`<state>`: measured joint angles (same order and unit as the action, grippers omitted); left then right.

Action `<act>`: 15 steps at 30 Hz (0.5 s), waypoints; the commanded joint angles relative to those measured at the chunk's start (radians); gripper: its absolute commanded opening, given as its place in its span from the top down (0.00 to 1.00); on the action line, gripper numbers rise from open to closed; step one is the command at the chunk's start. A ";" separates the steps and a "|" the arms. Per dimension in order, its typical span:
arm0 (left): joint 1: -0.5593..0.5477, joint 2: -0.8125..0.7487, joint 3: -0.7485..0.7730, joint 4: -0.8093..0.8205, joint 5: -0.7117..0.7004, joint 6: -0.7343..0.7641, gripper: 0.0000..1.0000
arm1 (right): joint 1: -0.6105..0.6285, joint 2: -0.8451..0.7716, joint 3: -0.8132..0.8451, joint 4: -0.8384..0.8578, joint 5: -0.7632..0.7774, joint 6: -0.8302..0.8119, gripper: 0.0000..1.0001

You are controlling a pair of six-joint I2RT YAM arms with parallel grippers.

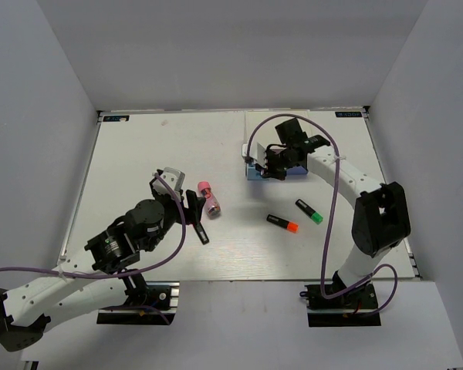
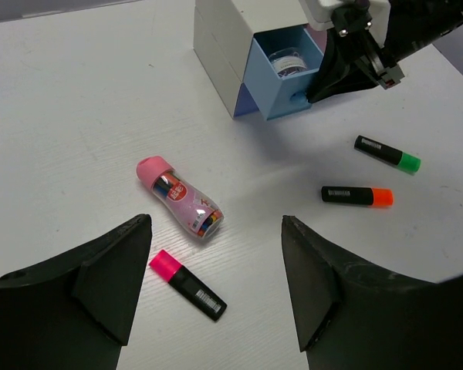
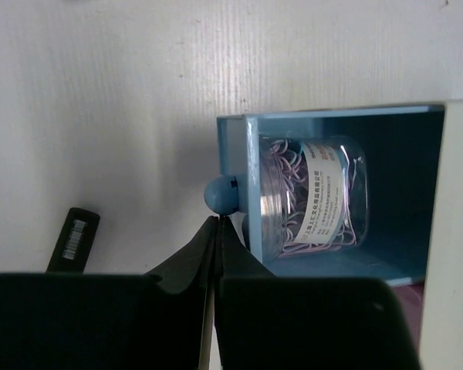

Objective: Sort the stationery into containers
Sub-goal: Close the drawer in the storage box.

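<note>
The white organiser (image 1: pixel 272 131) stands at the far middle with its blue drawer (image 2: pixel 282 73) pulled open; a clear jar (image 3: pixel 312 196) of thin loops lies inside. My right gripper (image 3: pixel 218 223) is shut, its tips just below the drawer's blue knob (image 3: pixel 221 194). My left gripper (image 2: pixel 214 231) is open and empty above the pink marker (image 2: pixel 187 284) and the pink-capped cylinder (image 2: pixel 181 199). The orange marker (image 1: pixel 282 223) and green marker (image 1: pixel 309 211) lie right of centre. The grey block is out of view.
A lavender drawer front (image 2: pixel 245 100) shows beside and below the blue drawer. White walls enclose the table on three sides. A black marker end (image 3: pixel 75 239) lies left of my right fingers.
</note>
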<state>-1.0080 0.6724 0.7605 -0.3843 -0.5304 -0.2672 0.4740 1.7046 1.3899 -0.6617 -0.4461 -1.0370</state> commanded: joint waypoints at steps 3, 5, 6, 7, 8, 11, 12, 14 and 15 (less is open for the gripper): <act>0.003 -0.005 0.003 0.002 0.017 0.000 0.22 | 0.014 -0.028 -0.051 0.214 0.098 0.093 1.00; 0.003 -0.005 0.003 0.002 0.017 0.000 0.22 | 0.018 -0.031 -0.055 0.259 0.132 0.103 1.00; 0.003 -0.005 0.003 0.002 0.017 0.000 0.22 | 0.021 -0.033 -0.067 0.273 0.142 0.115 1.00; 0.003 -0.005 0.003 0.002 0.017 0.000 0.22 | 0.021 -0.040 -0.074 0.287 0.147 0.126 1.00; 0.003 -0.005 0.003 0.002 0.017 0.000 0.22 | 0.026 -0.045 -0.081 0.331 0.165 0.129 1.00; 0.003 -0.014 0.003 0.002 0.017 0.000 0.22 | 0.032 -0.059 -0.118 0.388 0.184 0.158 1.00; 0.003 -0.014 0.003 0.002 0.017 0.000 0.22 | 0.035 -0.060 -0.129 0.430 0.210 0.163 1.00; 0.003 -0.014 0.003 0.002 0.017 0.000 0.22 | 0.037 -0.065 -0.144 0.456 0.240 0.184 1.00; 0.003 -0.014 0.003 0.002 0.017 0.000 0.22 | 0.038 -0.063 -0.149 0.500 0.266 0.195 1.00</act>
<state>-1.0080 0.6685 0.7605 -0.3847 -0.5262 -0.2672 0.5056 1.6836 1.2514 -0.3309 -0.2581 -0.8864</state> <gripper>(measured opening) 0.782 0.008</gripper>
